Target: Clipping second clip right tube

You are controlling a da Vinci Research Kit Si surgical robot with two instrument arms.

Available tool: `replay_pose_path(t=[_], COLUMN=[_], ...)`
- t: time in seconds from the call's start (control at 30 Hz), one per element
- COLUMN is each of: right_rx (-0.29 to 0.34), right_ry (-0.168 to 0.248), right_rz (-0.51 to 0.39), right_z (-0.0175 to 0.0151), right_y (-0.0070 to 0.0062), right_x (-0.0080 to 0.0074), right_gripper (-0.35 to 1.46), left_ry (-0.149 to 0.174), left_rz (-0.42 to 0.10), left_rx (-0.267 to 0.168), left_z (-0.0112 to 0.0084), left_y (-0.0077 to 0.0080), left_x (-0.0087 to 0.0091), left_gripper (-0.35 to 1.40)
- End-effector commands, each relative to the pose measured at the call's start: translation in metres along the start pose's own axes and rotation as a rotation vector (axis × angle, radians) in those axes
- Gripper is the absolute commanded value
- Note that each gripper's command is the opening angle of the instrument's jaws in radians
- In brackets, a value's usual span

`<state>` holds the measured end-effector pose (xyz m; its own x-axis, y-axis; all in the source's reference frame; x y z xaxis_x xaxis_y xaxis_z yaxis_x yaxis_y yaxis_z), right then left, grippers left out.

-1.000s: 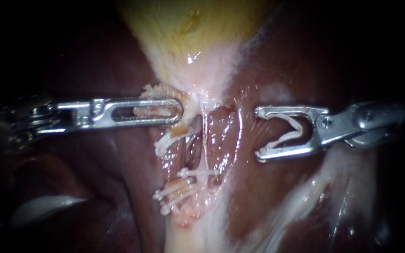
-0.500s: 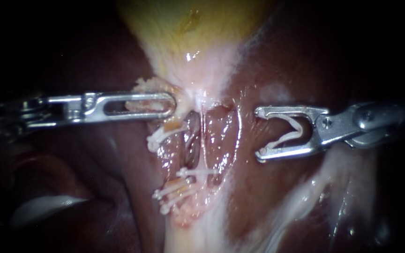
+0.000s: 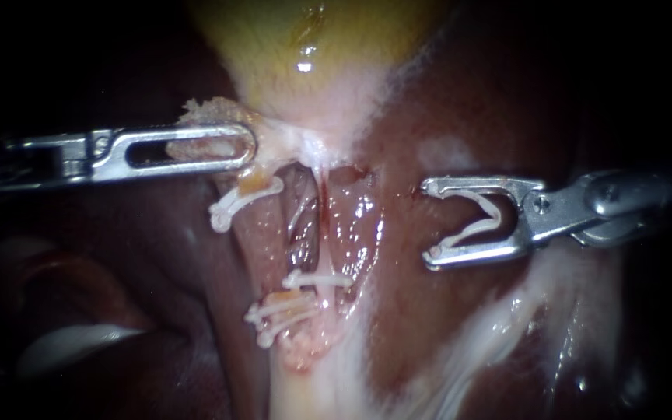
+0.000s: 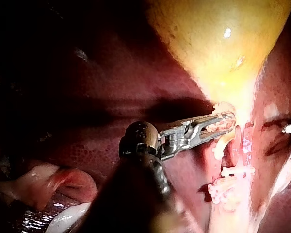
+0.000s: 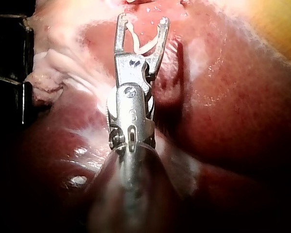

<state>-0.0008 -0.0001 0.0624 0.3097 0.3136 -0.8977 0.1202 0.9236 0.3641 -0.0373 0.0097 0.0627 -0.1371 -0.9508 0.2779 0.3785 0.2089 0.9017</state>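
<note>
The right tool (image 3: 428, 222) grips an open clip (image 3: 498, 214), its mouth facing the right tube (image 3: 323, 233) but well apart. The left tool (image 3: 249, 148) seems clamped on gallbladder (image 3: 328, 62) tissue.

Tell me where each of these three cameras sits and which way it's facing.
Endoscope: close to the tissue, facing the white clips below the gallbladder; left instrument enters from left, right instrument from right.
Left wrist: behind the left instrument, looking along its shaft toward the gallbladder.
Right wrist: behind the right instrument, looking past its loaded clip at liver.
Shared: endoscope and left wrist both show the white clips.
</note>
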Motion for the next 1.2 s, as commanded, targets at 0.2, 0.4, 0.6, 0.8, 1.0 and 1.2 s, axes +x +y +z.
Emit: replay_pose_path(t=[0.2,0.4,0.6,0.8,1.0,1.2], right_rx=[-0.004,0.016,0.022,0.019,0.032,0.047], right_ry=[0.008,0.025,0.031,0.033,0.043,0.051], right_rz=[0.148,0.347,0.454,0.518,0.579,0.622], right_z=[0.0013,0.0043,0.0074,0.0091,0.0107,0.0126], right_y=[-0.0003,-0.0009,-0.001,-0.0004,0.0001,0.0002], right_x=[-0.0002,-0.001,-0.0024,-0.0038,-0.0046,-0.0051], right_gripper=[0.47,0.45,0.45,0.45,0.45,0.45], left_ry=[0.0,-0.004,-0.002,-0.001,-0.002,-0.001], left_rz=[0.001,0.002,0.002,0.002,0.003,0.003], left_rx=[-0.002,-0.006,-0.003,-0.001,-0.002,0.0], left_z=[0.0,0.0001,0.0003,0.0003,0.0005,0.0005], left_y=[0.0,-0.0001,-0.0003,-0.0005,-0.0007,-0.0007], left_x=[0.0001,0.0004,0.0006,0.0007,0.0008,0.0009], left_gripper=[-0.35,-0.35,-0.35,-0.35,-0.35,-0.35])
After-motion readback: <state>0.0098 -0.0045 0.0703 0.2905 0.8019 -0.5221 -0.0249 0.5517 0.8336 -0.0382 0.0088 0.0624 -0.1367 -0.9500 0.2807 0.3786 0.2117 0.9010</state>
